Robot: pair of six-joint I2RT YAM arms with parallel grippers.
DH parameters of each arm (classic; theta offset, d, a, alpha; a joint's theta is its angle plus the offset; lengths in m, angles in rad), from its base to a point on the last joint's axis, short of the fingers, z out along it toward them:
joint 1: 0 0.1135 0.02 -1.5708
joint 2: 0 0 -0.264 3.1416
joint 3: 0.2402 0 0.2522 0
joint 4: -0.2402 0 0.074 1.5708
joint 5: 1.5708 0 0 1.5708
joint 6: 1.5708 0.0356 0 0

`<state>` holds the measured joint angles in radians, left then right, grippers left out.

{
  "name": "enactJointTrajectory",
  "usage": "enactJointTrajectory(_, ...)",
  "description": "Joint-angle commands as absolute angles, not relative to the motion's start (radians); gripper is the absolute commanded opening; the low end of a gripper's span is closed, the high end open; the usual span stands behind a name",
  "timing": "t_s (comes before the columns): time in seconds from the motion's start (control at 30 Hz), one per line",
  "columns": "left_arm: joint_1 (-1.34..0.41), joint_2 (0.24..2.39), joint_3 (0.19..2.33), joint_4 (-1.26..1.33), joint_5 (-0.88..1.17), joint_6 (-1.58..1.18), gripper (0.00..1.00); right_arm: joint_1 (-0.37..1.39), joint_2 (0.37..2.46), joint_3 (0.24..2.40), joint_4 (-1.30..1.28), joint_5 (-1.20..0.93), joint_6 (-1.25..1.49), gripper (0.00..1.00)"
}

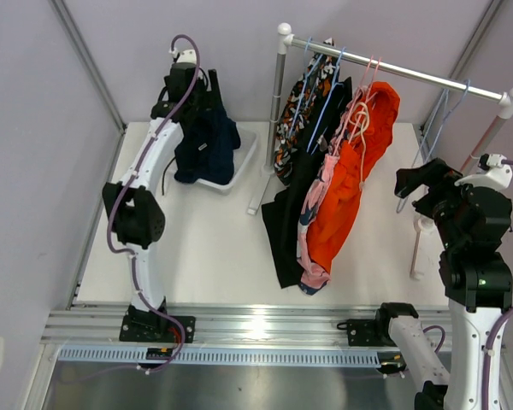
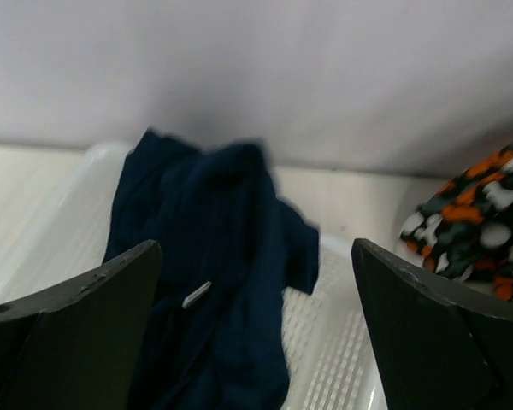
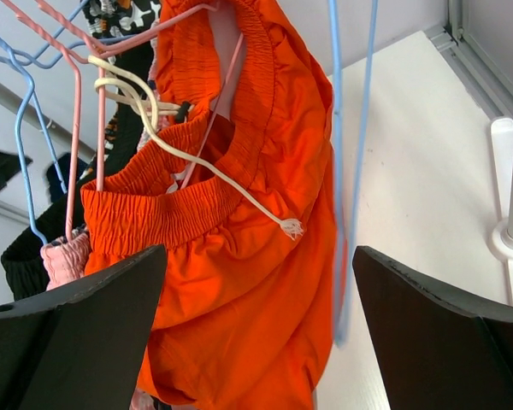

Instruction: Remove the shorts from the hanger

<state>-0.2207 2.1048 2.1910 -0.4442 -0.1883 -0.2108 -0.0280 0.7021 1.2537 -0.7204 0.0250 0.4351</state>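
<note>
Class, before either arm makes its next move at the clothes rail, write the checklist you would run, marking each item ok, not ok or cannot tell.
1. Navy shorts lie in the white tray: ok.
2. Left jaws open, holding nothing: ok.
3. Right jaws open, facing the orange shorts: ok.
4. Orange shorts off the pink hanger: not ok, the waistband is on it.
5. White drawstring free of the hanger hooks: cannot tell.
6. Approach unobstructed: not ok, a blue hanger hangs in front of the orange shorts.
</note>
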Motion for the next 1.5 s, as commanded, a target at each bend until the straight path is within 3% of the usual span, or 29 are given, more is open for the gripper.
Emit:
enactJointTrajectory(0.0, -0.241, 1.864, 2.030, -0.399, -0.279, -0.238, 0.99, -0.028, 0.719, 1.328, -0.735, 0.012, 0.425, 1.00)
enactJointTrajectory(0.1, -0.279, 1.697, 1.898, -0.350, -0.325, -0.199, 0.99, -0.028, 0.761, 1.410, -0.711, -0.041, 0.440, 0.99)
enactJointTrajectory(0.27, -0.304, 1.569, 1.898, -0.514, -0.265, -0.230, 0.99, -0.028, 0.866, 1.506, -0.629, -0.150, 0.503, 0.99)
enactJointTrajectory(0.4, -0.310, 1.380, 1.764, -0.551, -0.209, -0.213, 0.99, -0.018, 0.957, 1.526, -0.543, -0.210, 0.532, 0.97)
enactJointTrajectory(0.73, -0.311, 1.017, 1.283, -0.448, -0.109, -0.164, 0.99, 0.106, 1.235, 1.617, -0.450, -0.100, 0.476, 0.88)
enactJointTrajectory(0.9, -0.311, 0.951, 1.122, -0.384, -0.123, -0.166, 0.99, 0.117, 1.313, 1.684, -0.425, -0.034, 0.463, 0.88)
enactJointTrajectory(1.27, -0.311, 0.954, 1.078, -0.365, -0.118, -0.176, 0.99, 0.176, 1.359, 1.736, -0.413, 0.055, 0.440, 0.87)
enactJointTrajectory(1.37, -0.311, 0.946, 1.072, -0.364, -0.114, -0.176, 0.99, 0.195, 1.358, 1.710, -0.378, 0.110, 0.433, 0.84)
enactJointTrajectory(1.47, -0.311, 0.943, 1.068, -0.364, -0.112, -0.179, 0.99, 0.207, 1.362, 1.695, -0.353, 0.159, 0.417, 0.75)
